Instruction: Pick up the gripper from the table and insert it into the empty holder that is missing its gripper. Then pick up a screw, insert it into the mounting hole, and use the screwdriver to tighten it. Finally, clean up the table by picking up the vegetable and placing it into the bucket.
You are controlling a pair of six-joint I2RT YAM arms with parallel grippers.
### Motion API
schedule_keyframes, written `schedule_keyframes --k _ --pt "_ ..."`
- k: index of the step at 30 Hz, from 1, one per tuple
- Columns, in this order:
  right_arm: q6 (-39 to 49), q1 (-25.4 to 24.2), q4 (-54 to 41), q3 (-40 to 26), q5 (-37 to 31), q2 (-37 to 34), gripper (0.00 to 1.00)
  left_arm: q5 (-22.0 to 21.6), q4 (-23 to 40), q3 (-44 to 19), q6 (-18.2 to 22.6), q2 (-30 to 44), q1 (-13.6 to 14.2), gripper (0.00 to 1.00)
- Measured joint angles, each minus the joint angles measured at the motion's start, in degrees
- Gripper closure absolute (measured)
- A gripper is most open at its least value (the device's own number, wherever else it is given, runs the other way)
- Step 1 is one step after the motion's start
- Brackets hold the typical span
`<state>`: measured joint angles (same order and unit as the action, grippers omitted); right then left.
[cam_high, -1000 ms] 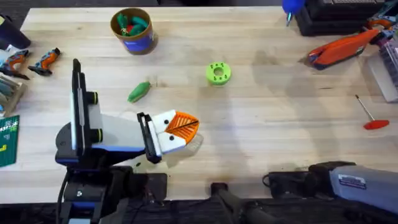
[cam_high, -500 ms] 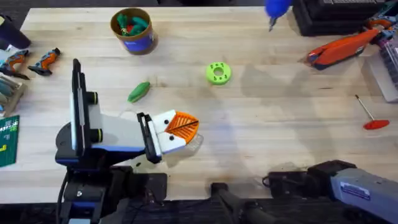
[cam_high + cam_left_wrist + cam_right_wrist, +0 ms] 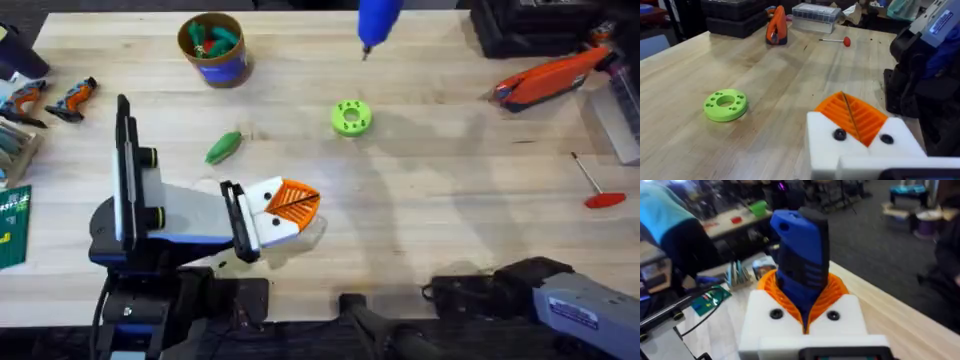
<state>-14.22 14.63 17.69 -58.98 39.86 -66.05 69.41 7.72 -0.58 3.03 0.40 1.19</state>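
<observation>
The bench [image 3: 450, 180] is pale wood with a fine grain. The screwdriver [image 3: 378, 20] is bright blue with a metal tip. The disc [image 3: 350, 117] is lime green. The vegetable [image 3: 223, 147] is a smooth darker green. The bucket [image 3: 213, 50] has a tan rim and a dark blue band. The left pincer [image 3: 290, 210] is white with orange ribbed pads [image 3: 852, 115]; the right pincer [image 3: 802, 307] shows the same white and orange. The thin rod [image 3: 590, 180] is metal with a red handle.

White gripper [image 3: 297, 207] bodies with orange ribbed pads [image 3: 852, 116], two dark screws, black-and-blue arm links.
</observation>
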Motion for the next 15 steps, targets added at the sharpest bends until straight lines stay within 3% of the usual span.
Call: schedule_keyframes --k 8,15 --pt "-12.47 1.21 35.18 19.18 3.11 0.03 0.976 0.0 -0.01 0.0 0.0 0.01 0.0 0.989" --pt "-17.52 8.33 41.45 23.24 3.44 0.03 0.976 0.0 -0.02 0.0 0.0 0.0 0.0 0.989"
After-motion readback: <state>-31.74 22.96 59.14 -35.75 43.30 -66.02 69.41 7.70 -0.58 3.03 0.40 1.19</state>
